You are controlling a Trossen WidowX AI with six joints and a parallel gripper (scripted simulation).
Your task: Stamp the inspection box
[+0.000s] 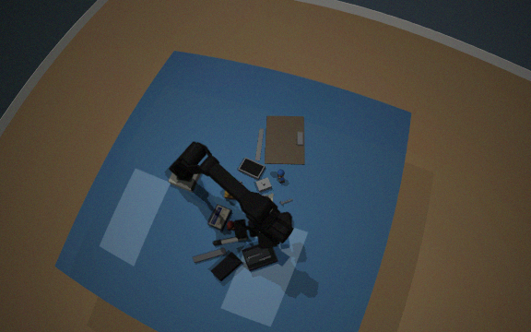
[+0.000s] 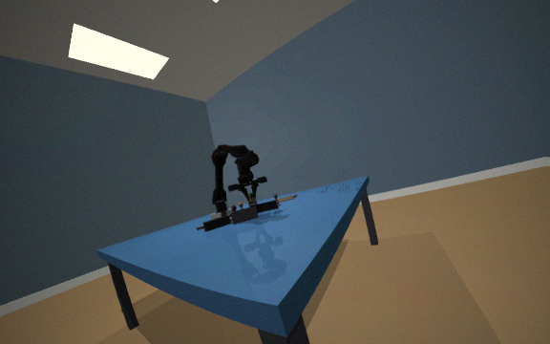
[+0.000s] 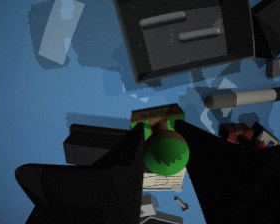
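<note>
My gripper (image 3: 159,125) (image 2: 252,199) is shut on a stamp with a green knob (image 3: 166,156) and a brown-and-green block; the lettering on the block is too blurred to read. Its underside is hidden. The cream card (image 1: 270,196) (image 3: 163,181) shows partly behind the stamp in the wrist view, with printed lines; its inspection box is not visible. The arm covers the stamp and fingertips in the top view. A dark pad with a light rim (image 1: 252,168), perhaps the ink pad, lies near the clipboard. A tin with a blue and white label (image 1: 219,217) lies beside the arm.
A red-knobbed stamp (image 1: 230,225) and marker (image 1: 230,241) (image 3: 247,97) lie near the tin. A black tray (image 1: 259,263) (image 3: 132,55) and black block (image 1: 226,266) are beyond. A long black block (image 3: 98,146) is left of the stamp. A blue-knobbed object (image 1: 280,173) stands near the clipboard (image 1: 284,138).
</note>
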